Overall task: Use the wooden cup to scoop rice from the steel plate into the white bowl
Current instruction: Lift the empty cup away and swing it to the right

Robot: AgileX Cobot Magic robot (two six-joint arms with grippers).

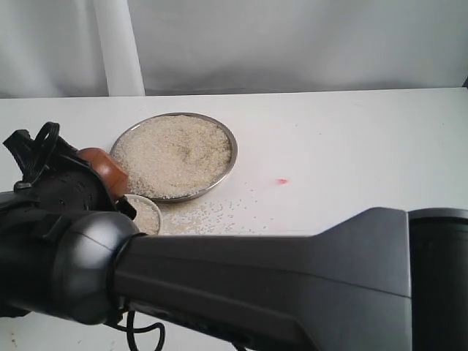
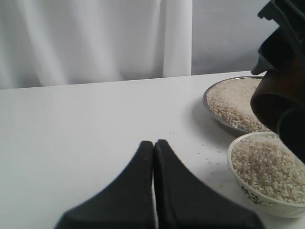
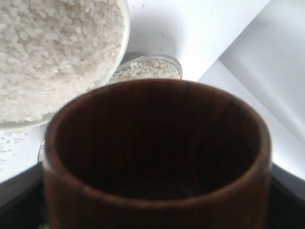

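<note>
Exterior view, read from left to right. My right arm crosses the foreground from the right edge to the far left. There my right hand grasps the wooden cup, with one dark finger on each side of its barrel. The reddish-brown cup hangs over the far rim of the white bowl, just beside the left rim of the steel plate. I cannot tell whether the cup touches either dish. In the right wrist view the cup's mouth faces the camera and its inside is dark.

The white bowl sits on the white surface, partly hidden behind my wrist. It is heaped with rice almost to its rim.

Just beyond it, to the right, the steel plate carries a broad, flat bed of rice that reaches nearly to the raised rim. The two dishes stand close together, and I cannot tell whether they touch.

Loose grains lie scattered on the surface in front of the plate, thinning out toward the right. A small red speck lies farther right, well apart from the plate.

Left wrist view. My left hand is clenched, its two black fingers pressed flat together with nothing between them. It is held well above bare surface, near the white bowl and apart from it.
</note>
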